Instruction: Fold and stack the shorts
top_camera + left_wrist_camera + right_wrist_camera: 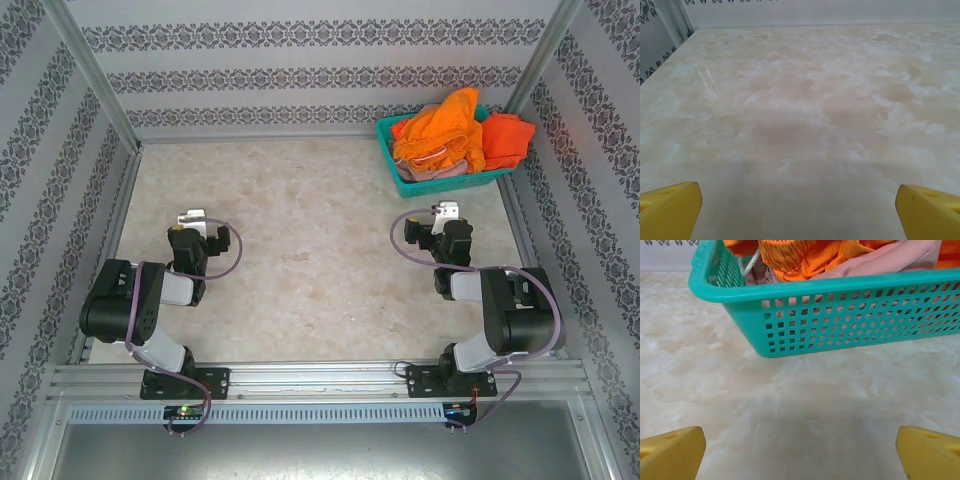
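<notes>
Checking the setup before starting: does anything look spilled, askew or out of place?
Nothing spilled. In the teal plastic mesh basket, the bright orange cloth shorts heap high and the darker red-orange pair bulges over the right rim.

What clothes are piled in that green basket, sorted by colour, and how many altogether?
Bright orange shorts: 1
Darker red-orange shorts: 1
Dusty pink shorts: 1
Total: 3, all piled in the teal basket.
</notes>
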